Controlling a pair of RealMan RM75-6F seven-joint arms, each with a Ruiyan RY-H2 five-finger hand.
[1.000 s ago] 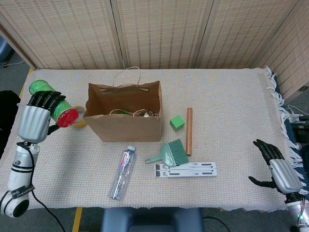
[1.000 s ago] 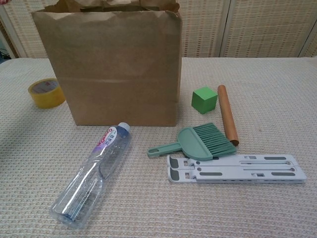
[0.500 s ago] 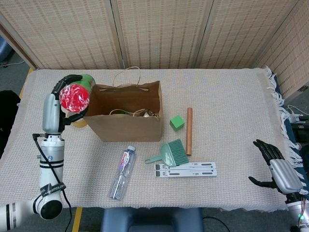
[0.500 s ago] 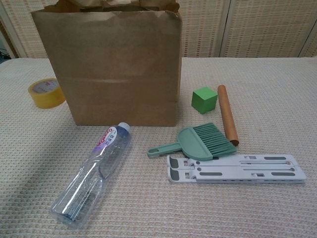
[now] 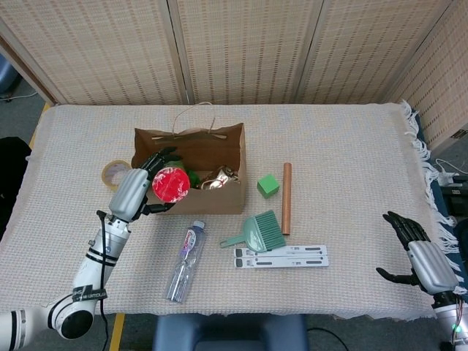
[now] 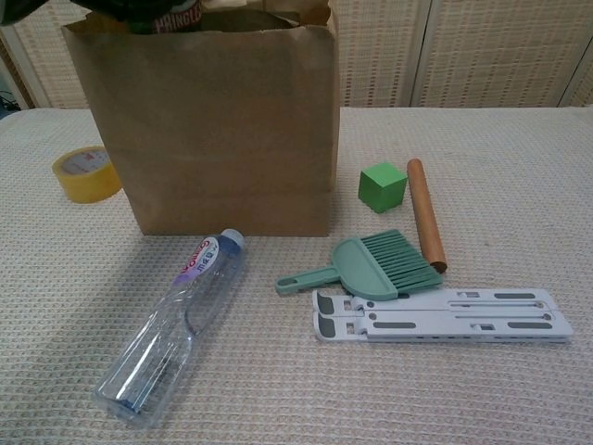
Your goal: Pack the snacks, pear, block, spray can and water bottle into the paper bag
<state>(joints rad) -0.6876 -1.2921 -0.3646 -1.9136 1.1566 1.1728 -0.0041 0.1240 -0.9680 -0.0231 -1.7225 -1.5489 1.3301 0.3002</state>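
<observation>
- Left hand (image 5: 139, 191) grips the green Pringles can (image 5: 172, 183), red cap toward the camera, over the paper bag (image 5: 219, 199) mouth.
- Can's long axis tilts into the bag.
- Right hand (image 5: 426, 259) spread, idle, far right of bag.

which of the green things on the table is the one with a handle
The brush, lying in front of the bag. The green block is a plain cube with no handle.

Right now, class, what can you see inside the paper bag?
Looking into the paper bag: the left hand holds a green can with a red cap at its opening, beside crinkled snack wrappers. The bag's walls and the can cover anything deeper.
</observation>
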